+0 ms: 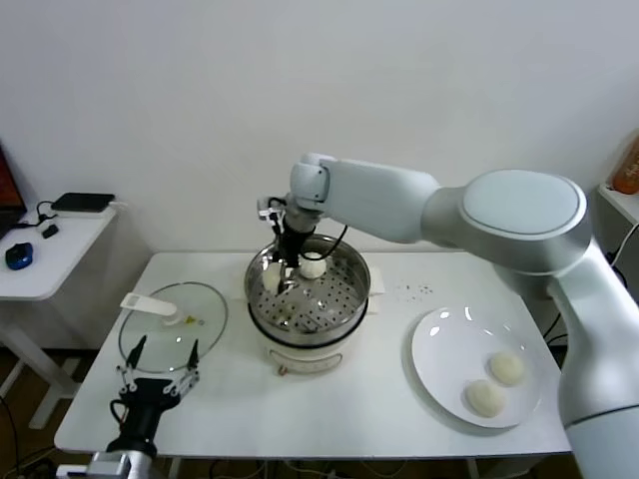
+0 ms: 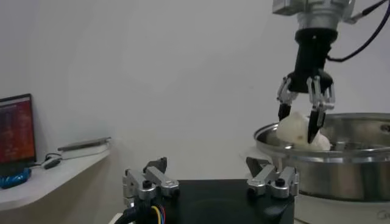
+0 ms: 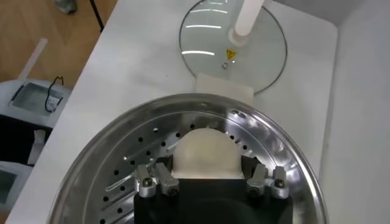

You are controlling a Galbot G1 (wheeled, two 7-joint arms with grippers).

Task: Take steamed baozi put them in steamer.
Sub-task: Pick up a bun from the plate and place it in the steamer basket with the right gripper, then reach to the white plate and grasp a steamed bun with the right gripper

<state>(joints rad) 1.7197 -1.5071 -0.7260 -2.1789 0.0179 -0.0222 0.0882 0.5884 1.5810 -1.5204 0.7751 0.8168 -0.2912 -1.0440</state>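
The right gripper (image 1: 285,267) is positioned inside the steamer (image 1: 351,299), its fingers (image 2: 315,119) clamped on 1 baozi (image 3: 206,154) held low over the perforated floor, near the left wall. A second baozi (image 1: 314,266) is seen in the basket just beside it; 2 more baozi (image 1: 506,368) rest on the white plate (image 1: 434,364). The glass lid (image 1: 165,334) lies to the left of the steamer. The left gripper (image 1: 160,351) is parked at the near table edge beside the lid, fingers spread and empty. Risk noted: if release occurs too high, the bun could roll against its neighbour; soft dough may also stick to a fingertip and be dragged on withdrawal.
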